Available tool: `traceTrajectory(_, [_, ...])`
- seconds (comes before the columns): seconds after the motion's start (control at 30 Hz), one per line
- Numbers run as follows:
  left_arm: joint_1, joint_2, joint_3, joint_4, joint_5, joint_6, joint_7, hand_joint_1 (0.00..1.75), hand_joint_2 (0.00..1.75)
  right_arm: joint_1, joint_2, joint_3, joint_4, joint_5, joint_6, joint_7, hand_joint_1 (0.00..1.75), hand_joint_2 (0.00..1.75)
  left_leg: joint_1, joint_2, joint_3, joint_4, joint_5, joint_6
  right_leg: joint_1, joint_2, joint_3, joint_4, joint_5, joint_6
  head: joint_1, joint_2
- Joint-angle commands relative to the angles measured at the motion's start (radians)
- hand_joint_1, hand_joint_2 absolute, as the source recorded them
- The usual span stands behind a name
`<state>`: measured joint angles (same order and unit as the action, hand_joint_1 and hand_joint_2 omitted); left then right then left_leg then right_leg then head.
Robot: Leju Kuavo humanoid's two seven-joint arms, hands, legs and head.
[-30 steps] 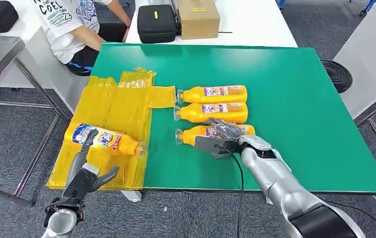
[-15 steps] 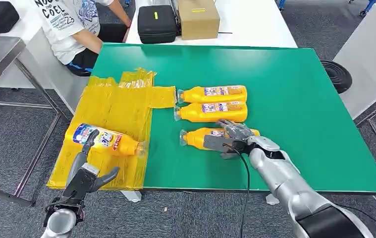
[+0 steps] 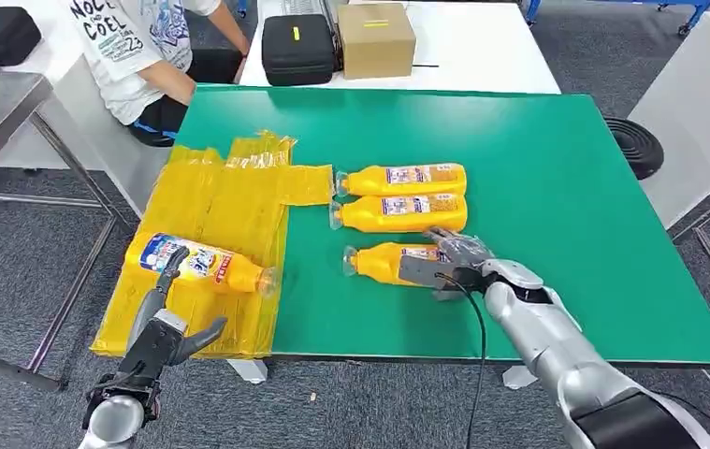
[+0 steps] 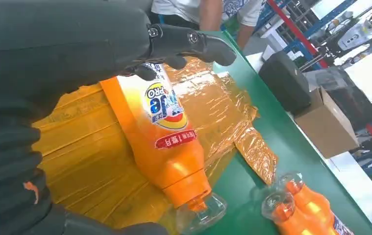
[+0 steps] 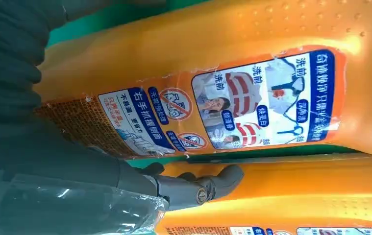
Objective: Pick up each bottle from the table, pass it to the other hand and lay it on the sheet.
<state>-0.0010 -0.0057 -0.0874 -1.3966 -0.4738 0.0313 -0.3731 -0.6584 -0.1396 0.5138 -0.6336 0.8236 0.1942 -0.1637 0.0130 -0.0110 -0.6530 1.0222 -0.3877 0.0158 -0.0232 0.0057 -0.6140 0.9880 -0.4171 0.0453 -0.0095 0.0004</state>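
Observation:
An orange bottle [image 3: 196,264] [image 4: 166,142] lies on the yellow sheet [image 3: 229,201] [image 4: 90,161] at the table's left edge, cap pointing right. My left hand [image 3: 166,329] [image 4: 76,44] hovers at its near end, fingers spread, one fingertip close to the label. Three more orange bottles lie side by side on the green table [image 3: 538,168]. My right hand [image 3: 454,264] [image 5: 51,161] is starting to close around the nearest bottle [image 3: 381,262] [image 5: 252,98], with fingers tucked between it and the middle bottle [image 3: 398,212] [image 5: 296,196]. The far bottle [image 3: 402,178] lies untouched.
A person [image 3: 140,47] sits at the table's far left corner. A black case [image 3: 297,45] and a cardboard box [image 3: 376,37] stand on the white table behind. A black round object [image 3: 636,142] sits on the floor at the right. The green table's right half is bare.
My right hand has shifted to the right and a little nearer, and the nearest bottle has slid with it. The left hand and the bottle on the sheet have stayed put.

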Motion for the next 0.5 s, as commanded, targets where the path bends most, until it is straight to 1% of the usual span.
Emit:
traceTrajectory(0.03, [-0.024, 0.014, 0.005, 0.052, 0.005, -0.011, -0.001, 0.0, 1.75, 0.056, -0.02, 0.01, 0.016, -0.005, 0.038, -0.009, 1.75, 1.75, 0.001, -0.002, 0.004, -0.002, 0.0, 0.0, 0.002, -0.004, 0.006, -0.003, -0.001, -0.003, 0.0, 0.0])
traceTrajectory(0.13, [-0.023, 0.015, 0.007, 0.054, 0.006, -0.011, -0.001, 0.0, 1.75, 0.059, -0.022, 0.007, 0.01, -0.019, 0.047, -0.028, 1.75, 1.75, 0.001, -0.001, 0.004, -0.001, 0.0, 0.0, 0.001, -0.002, 0.004, -0.002, -0.001, -0.002, 0.0, 0.0])
traceTrajectory(0.17, [-0.023, 0.015, 0.007, 0.054, 0.006, -0.011, -0.001, 0.0, 1.75, 0.059, -0.022, 0.007, 0.01, -0.019, 0.047, -0.028, 1.75, 1.75, 0.001, -0.002, 0.005, -0.003, 0.0, 0.0, 0.002, -0.004, 0.007, -0.003, -0.001, -0.003, 0.0, 0.0])
traceTrajectory(0.23, [-0.023, 0.014, 0.008, 0.053, 0.007, -0.012, -0.002, 0.0, 1.75, 0.057, -0.022, 0.006, 0.011, -0.024, 0.052, -0.035, 1.75, 1.75, 0.001, -0.002, 0.006, -0.002, -0.001, 0.0, 0.002, -0.003, 0.008, -0.003, -0.001, -0.003, 0.0, 0.0])
traceTrajectory(0.37, [-0.021, 0.012, 0.009, 0.052, 0.008, -0.011, -0.003, 0.0, 1.75, 0.059, -0.017, -0.009, 0.004, -0.045, 0.044, -0.061, 1.75, 1.75, 0.001, -0.001, 0.005, -0.002, -0.001, 0.0, 0.001, -0.002, 0.006, -0.002, -0.001, -0.002, 0.0, 0.0])
traceTrajectory(0.43, [-0.006, 0.009, 0.016, 0.042, 0.011, -0.008, -0.006, 0.0, 1.75, 0.075, -0.009, -0.036, -0.035, -0.072, 0.0, -0.102, 1.75, 1.75, 0.001, -0.001, 0.005, -0.001, -0.001, 0.0, 0.001, -0.002, 0.005, -0.002, -0.001, -0.002, 0.0, 0.0])
traceTrajectory(0.47, [-0.004, 0.009, 0.015, 0.042, 0.011, -0.008, -0.007, 0.0, 1.75, 0.075, -0.005, -0.035, -0.036, -0.071, 0.0, -0.1, 1.75, 1.75, 0.001, -0.001, 0.006, -0.002, -0.001, 0.0, 0.002, -0.002, 0.007, -0.003, -0.001, -0.002, 0.0, 0.0])
traceTrajectory(0.5, [0.004, 0.008, 0.019, 0.035, 0.013, -0.006, -0.01, 0.0, 1.75, 0.088, -0.001, -0.048, -0.071, -0.09, -0.022, -0.137, 1.75, 1.75, 0.001, 0.0, 0.005, -0.001, -0.001, 0.0, 0.001, -0.001, 0.005, -0.002, -0.001, -0.002, 0.0, 0.0])
